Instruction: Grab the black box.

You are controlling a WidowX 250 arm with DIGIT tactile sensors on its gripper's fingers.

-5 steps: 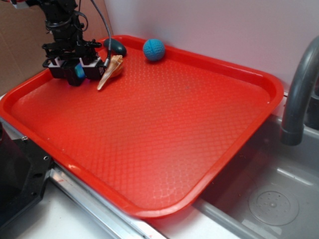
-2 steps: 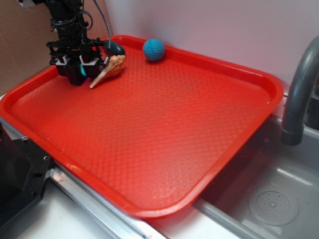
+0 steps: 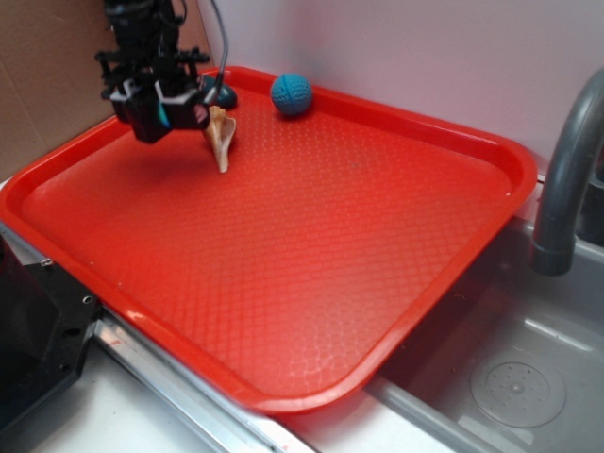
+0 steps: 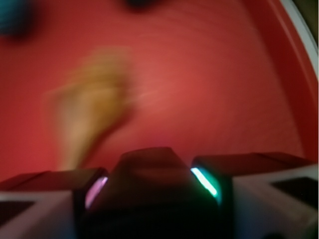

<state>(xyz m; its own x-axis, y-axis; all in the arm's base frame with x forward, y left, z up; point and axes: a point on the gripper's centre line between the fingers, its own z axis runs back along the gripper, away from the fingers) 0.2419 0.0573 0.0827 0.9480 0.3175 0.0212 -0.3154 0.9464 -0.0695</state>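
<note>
In the wrist view the black box (image 4: 149, 194) fills the gap between my gripper's (image 4: 149, 169) two fingers, which are shut against its sides. From outside, the gripper (image 3: 156, 121) hangs a little above the back left corner of the red tray (image 3: 491, 151), with the dark box (image 3: 148, 128) showing at its tip. The wrist picture is blurred.
A tan spiral seashell (image 3: 221, 137) lies just right of the gripper, blurred in the wrist view (image 4: 89, 112). A dark teal oval thing (image 3: 223, 92) and a blue knitted ball (image 3: 292, 94) sit by the tray's back rim. A grey faucet (image 3: 566, 179) and sink stand to the right.
The gripper has risen off the tray and shifted slightly right with the black box. The seashell has swung round; its tip now points toward the tray's front.
</note>
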